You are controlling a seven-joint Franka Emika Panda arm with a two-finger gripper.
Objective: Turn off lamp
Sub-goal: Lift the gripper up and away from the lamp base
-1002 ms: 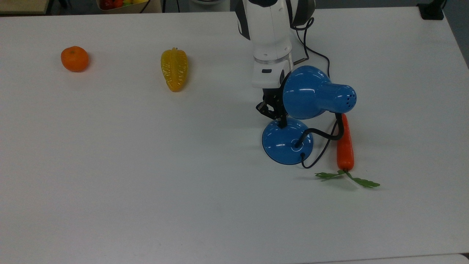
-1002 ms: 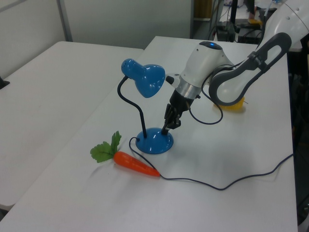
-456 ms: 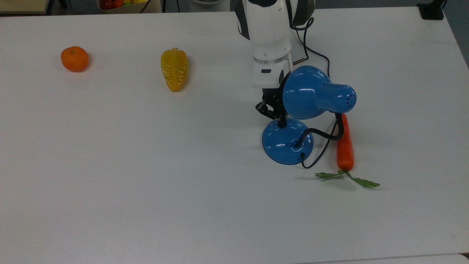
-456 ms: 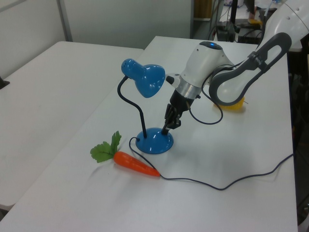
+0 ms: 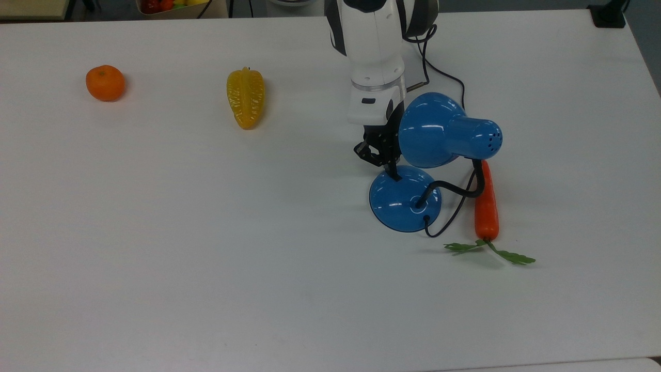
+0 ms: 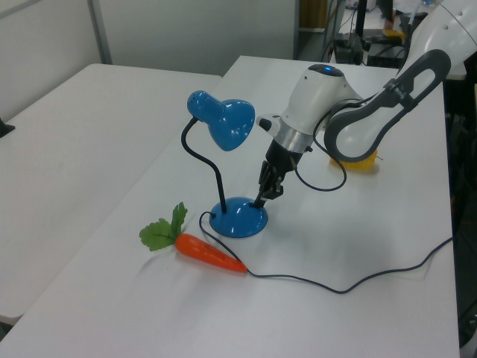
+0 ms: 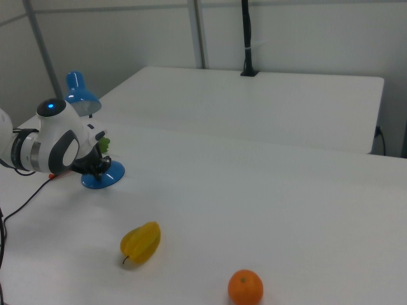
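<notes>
Blue desk lamp (image 5: pixel 413 175): glossy, probably slippery domed base directly beneath the gripper (image 5: pixel 392 173), whose fingers looked closed; press, not grasp.

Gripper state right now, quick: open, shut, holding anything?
Gripper: fingers together, shut on nothing, tip down at the edge of the blue lamp base in the top view.
</notes>
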